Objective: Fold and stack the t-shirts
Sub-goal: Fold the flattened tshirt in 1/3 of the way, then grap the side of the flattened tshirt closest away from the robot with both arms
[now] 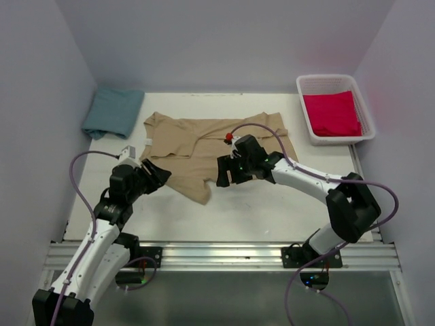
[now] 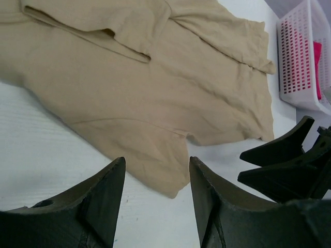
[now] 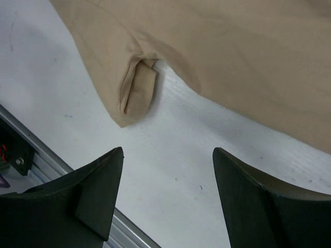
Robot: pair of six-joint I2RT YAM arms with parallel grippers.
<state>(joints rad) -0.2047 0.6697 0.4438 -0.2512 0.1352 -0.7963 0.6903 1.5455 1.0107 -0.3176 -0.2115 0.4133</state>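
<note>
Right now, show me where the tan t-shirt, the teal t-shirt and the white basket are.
tan t-shirt (image 1: 180,146), top view, middle of its body.
teal t-shirt (image 1: 112,112), top view, centre of the folded cloth.
white basket (image 1: 326,84), top view, its far slatted wall.

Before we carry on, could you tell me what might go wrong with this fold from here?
The tan shirt lies mostly flat, its near corner doubled under; a pinch there may catch one layer only. Both open jaws hang close together by that corner, so they could bump.

Top external: high off the table (image 1: 272,210) at 6 o'clock, looking down. Wrist views: close, low, sharing the tan t-shirt (image 3: 232,51) hem; left faces 2 o'clock.
</note>
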